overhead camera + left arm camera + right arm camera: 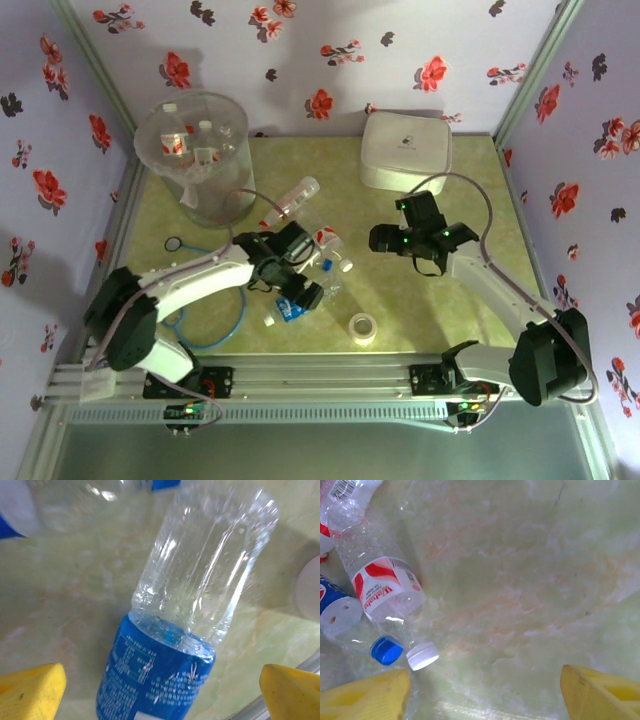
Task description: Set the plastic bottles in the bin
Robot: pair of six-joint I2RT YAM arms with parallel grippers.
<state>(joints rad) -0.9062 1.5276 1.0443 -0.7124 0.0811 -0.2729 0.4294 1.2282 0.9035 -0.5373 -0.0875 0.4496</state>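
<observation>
Several clear plastic bottles lie in a loose cluster on the green table; one with a red label lies toward the bin, another mid-table. My left gripper hangs open over a blue-labelled bottle. In the left wrist view that bottle lies between the wide-apart yellow fingers, untouched. My right gripper is open above bare table; a red-labelled bottle with a white cap and a blue-capped one lie left of its fingers. The clear bin stands at the back left with bottles inside.
A white lidded box stands at the back right. A roll of white tape lies near the front rail. A blue cable loops beside the left arm. Flowered walls close in the table on three sides.
</observation>
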